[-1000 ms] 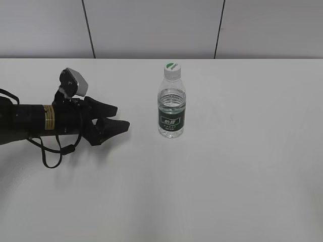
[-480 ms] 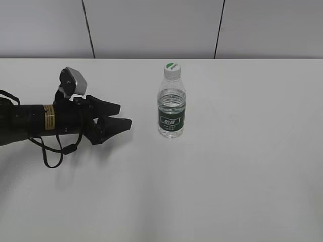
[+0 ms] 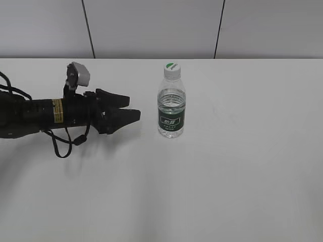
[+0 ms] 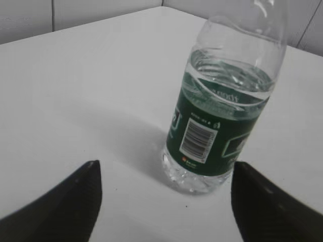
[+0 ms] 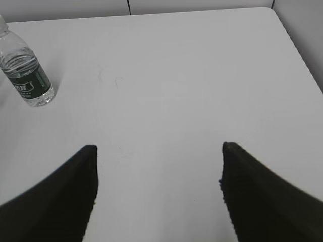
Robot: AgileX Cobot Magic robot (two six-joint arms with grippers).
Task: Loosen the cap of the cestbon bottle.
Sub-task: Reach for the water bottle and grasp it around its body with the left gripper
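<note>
The cestbon bottle (image 3: 171, 108) stands upright on the white table, clear and ribbed with a dark green label. Its white cap (image 3: 171, 69) with a green mark is on top. My left gripper (image 3: 131, 108) is open and empty, lying low just left of the bottle, a short gap from it. In the left wrist view the bottle (image 4: 219, 116) stands close ahead, slightly right of the middle between the spread fingers, with the gripper (image 4: 164, 169) open; the cap is out of that frame. My right gripper (image 5: 157, 148) is open and empty, far from the bottle (image 5: 26, 73), and out of the exterior view.
The white table (image 3: 242, 166) stretches around the bottle. A pale panelled wall (image 3: 151, 25) rises behind the table's far edge. The left arm's black cables (image 3: 63, 146) hang beside it on the table.
My left gripper has moved to the right toward the bottle, jaws staying open. The bottle has not moved.
</note>
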